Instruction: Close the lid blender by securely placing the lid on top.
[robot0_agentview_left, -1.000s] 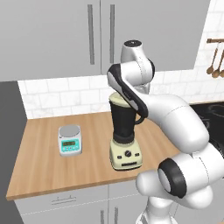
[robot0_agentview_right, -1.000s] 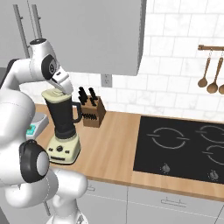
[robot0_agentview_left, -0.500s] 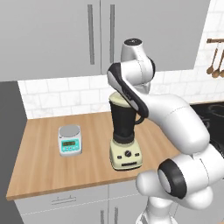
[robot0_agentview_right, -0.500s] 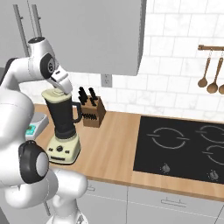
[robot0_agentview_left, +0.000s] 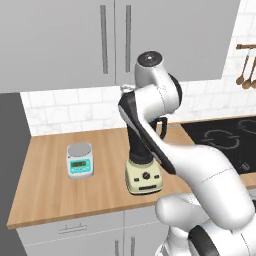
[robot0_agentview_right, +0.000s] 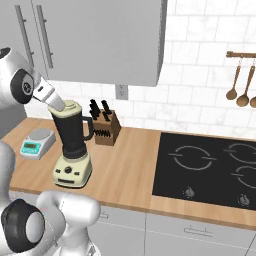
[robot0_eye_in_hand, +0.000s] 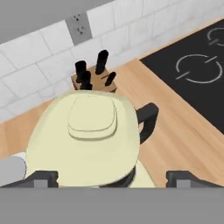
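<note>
Cream lid (robot0_eye_in_hand: 87, 140) — raised knob, atop dark blender (robot0_agentview_right: 73, 145)

blender (robot0_agentview_left: 144, 175) jar hidden behind arm; scale (robot0_eye_in_hand: 11, 171) cut off

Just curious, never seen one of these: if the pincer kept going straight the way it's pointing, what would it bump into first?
Most likely the lid, sitting atop the blender right ahead of the pincer; how near is unclear.
</note>
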